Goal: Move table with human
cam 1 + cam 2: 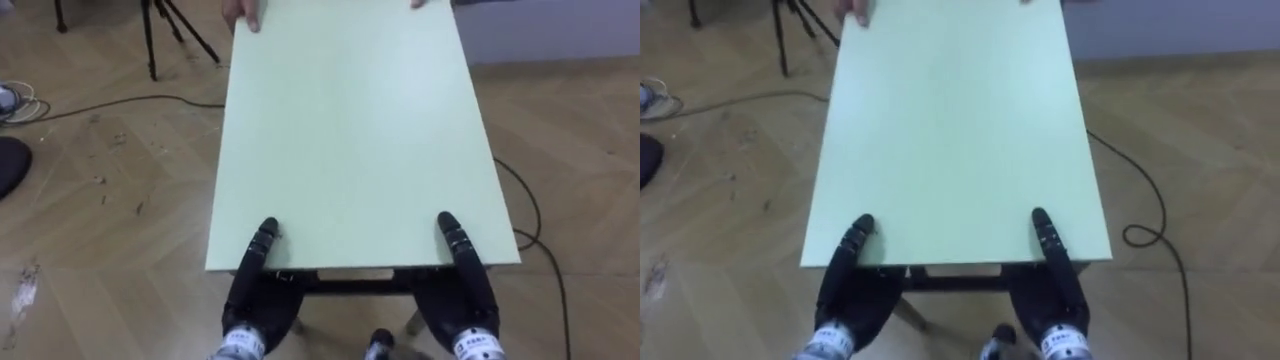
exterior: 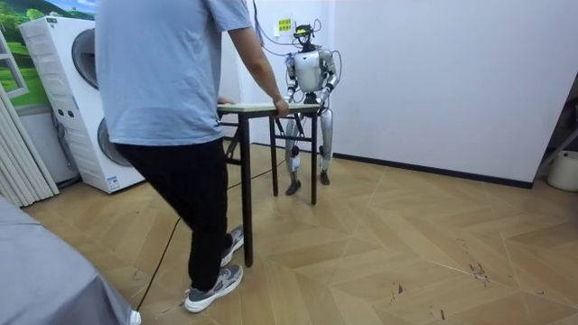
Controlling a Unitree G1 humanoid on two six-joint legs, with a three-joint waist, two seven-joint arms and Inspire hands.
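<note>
Left hand (image 1: 256, 280) and right hand (image 1: 468, 285) each clamp the near edge of the surface (image 1: 350, 130), thumbs on top; beyond them a person (image 2: 172, 81) holds the far end. You have the grip; carrying and setting down likely remain.

The table (image 1: 350, 130) has a plain pale green top on a dark frame and legs, with herringbone wooden floor (image 1: 110, 190) beneath it. At the top's near edge the robot's left hand (image 1: 255, 300) grips close to the near left corner and its right hand (image 1: 465, 300) close to the near right corner. Each has a thumb laid on the top and its palm below the edge. At the far edge a person's hands (image 1: 243, 15) hold the two far corners. On the floor beyond the far left corner stand tripod legs (image 1: 150, 45), and a thin cable (image 1: 100, 105) lies left of the table.
</note>
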